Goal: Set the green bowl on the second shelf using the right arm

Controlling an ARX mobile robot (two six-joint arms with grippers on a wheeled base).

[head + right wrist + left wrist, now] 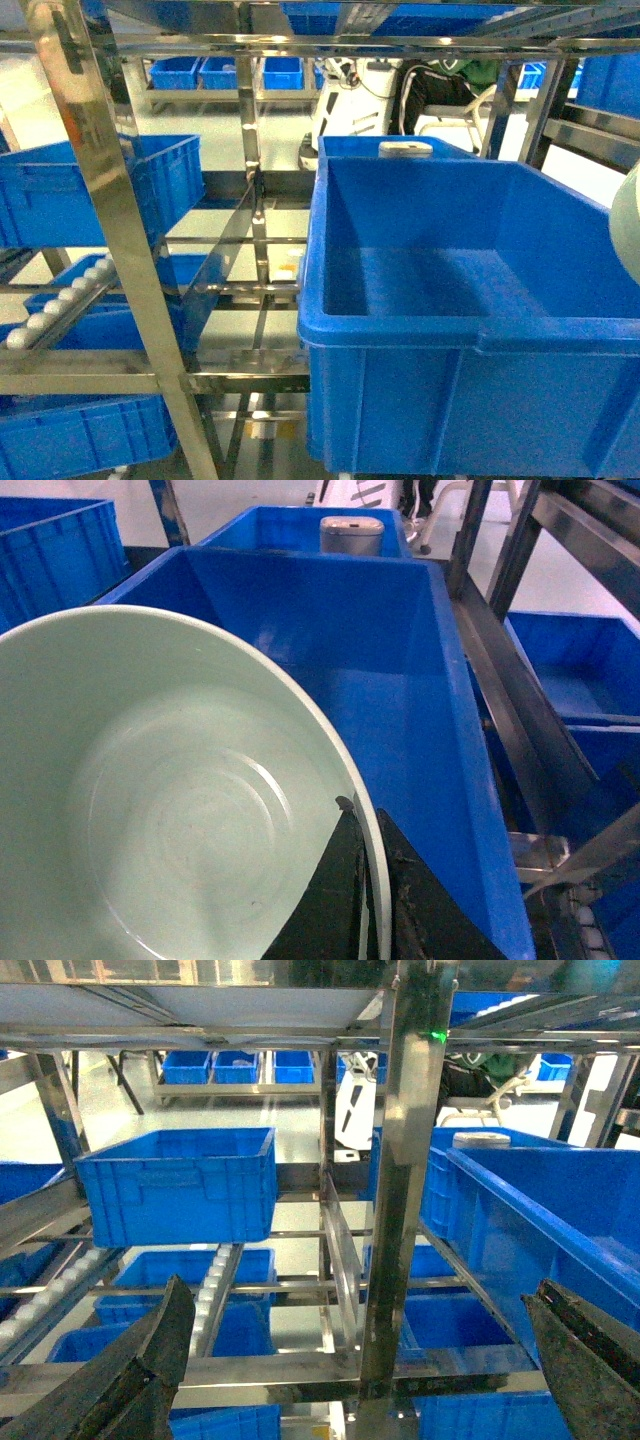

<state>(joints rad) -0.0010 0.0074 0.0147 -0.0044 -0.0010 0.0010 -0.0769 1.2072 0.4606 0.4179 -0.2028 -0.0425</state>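
- Two black fingers of your right gripper (368, 900) are pinched shut on the rim of the small pale mint-green bowl (170, 810), one finger inside the wall and one outside; the right wrist view shows the bowl empty and held mouth-up.
- Your bowl shows in the head view only as a pale sliver at the right edge (627, 235), so judge its position from the wrist view: it hangs just above the near wall of the large deep blue plastic crate (380, 680) on the shiny stainless-steel rack (110, 230).
- Carry the bowl forward level and lower it slowly; I judge a rim pinch like this lets a smooth bowl swing or slip if you jerk.
- Check which tier you are aiming at before you let go; from these views I cannot tell for certain that this crate's tier is the second shelf.
- Nothing lies in the large crate. A second blue crate (300, 525) sits just behind it, with a small grey-and-white boxy object (351, 534) at its edge.
- Your left gripper (350, 1370) stands wide open and empty, its dark fingers (140, 1370) framing a steel upright (410, 1160), with a smaller blue crate (180, 1190) beyond, contents hidden.
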